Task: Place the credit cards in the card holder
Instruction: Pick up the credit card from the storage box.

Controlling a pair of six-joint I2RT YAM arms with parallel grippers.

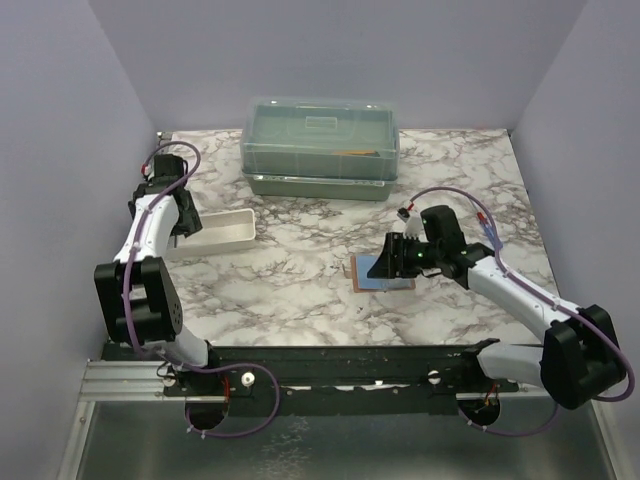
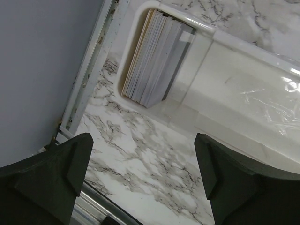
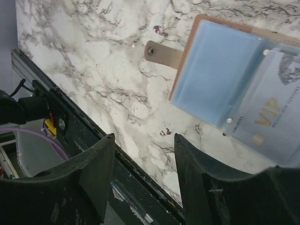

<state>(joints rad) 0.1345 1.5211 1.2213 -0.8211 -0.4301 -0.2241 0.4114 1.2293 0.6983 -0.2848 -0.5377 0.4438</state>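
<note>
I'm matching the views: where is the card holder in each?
Top: card holder right of centre, open.
Left wrist: not in it.
Right wrist: card holder upper right, open.
Shared landmark: the marble table, in all three.

Glossy plastic pockets in card holder (image 3: 216, 70) w/ brown leather-look edge (matt), tray (image 2: 243, 89) smooth white plastic

Green lidded box (image 1: 320, 140) and white tray (image 1: 215, 245) sit on marble table (image 1: 300, 295).
</note>
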